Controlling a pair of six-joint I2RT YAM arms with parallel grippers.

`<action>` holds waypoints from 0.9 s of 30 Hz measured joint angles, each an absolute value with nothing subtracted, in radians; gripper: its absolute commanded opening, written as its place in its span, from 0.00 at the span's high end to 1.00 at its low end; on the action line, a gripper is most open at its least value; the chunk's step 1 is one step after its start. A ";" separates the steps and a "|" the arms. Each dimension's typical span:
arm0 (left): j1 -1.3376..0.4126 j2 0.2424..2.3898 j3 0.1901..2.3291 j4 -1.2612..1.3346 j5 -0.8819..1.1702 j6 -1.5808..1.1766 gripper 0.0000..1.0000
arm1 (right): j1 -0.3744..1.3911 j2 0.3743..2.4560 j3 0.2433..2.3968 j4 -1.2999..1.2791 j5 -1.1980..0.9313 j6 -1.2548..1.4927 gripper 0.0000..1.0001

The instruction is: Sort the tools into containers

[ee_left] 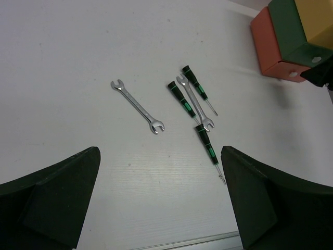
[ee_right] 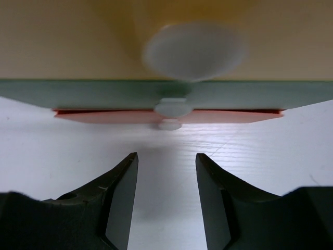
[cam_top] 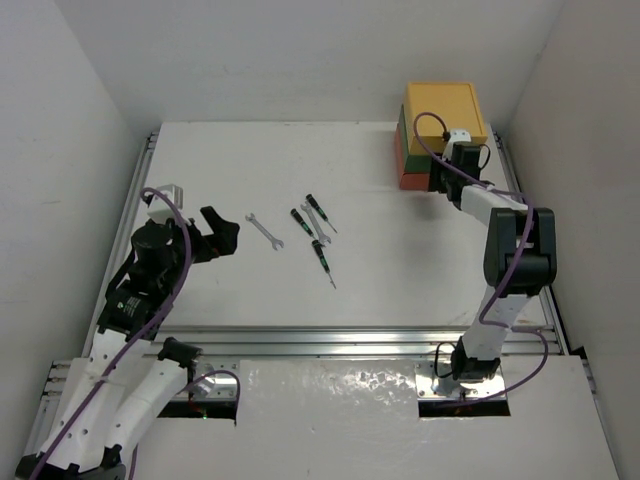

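The left arm [cam_top: 130,305] and right arm [cam_top: 515,245] have white link housings and black joint modules. A purple cable [cam_top: 186,255] runs along each. The end effector fingers [ee_right: 117,208] are black, wedge-shaped.

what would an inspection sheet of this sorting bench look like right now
surface: white table, no spills seen
job's things: lone wrench, second wrench lying among three screwdrivers, mid-table; yellow drawer, green drawer, red-orange drawer stacked far right
clutter: nothing seen
end effectors: left end effector open, empty, over the left side; right end effector open, empty, facing the drawer knobs
cables: purple cable along each arm, clear of tools
surroundings: white walls, aluminium rails
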State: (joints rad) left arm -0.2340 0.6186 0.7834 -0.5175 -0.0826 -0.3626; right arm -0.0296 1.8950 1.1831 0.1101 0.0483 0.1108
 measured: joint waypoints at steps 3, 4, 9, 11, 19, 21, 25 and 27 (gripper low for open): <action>-0.234 0.622 0.783 -0.516 -0.080 -0.362 0.00 | -0.044 1.896 1.192 0.129 0.049 0.104 0.50; -0.234 0.624 0.783 -0.516 -0.080 -0.362 0.00 | -0.046 1.896 1.196 0.134 0.049 0.101 0.49; -0.234 0.627 0.783 -0.516 -0.073 -0.359 0.00 | -0.049 1.901 1.216 0.151 0.041 0.097 0.50; -0.234 0.628 0.783 -0.516 -0.072 -0.356 0.00 | -0.049 1.902 1.221 0.157 0.036 0.095 0.54; -0.234 0.637 0.783 -0.515 -0.066 -0.349 0.00 | -0.051 1.954 1.290 0.154 0.027 0.089 0.62; -0.234 0.641 0.783 -0.515 -0.065 -0.349 0.00 | -0.051 1.959 1.292 0.154 0.025 0.090 0.67; -0.234 0.647 0.783 -0.514 -0.065 -0.348 0.00 | -0.052 1.961 1.293 0.154 0.023 0.087 0.82; -0.234 0.648 0.783 -0.514 -0.065 -0.348 0.00 | -0.053 1.961 1.293 0.154 0.023 0.087 0.85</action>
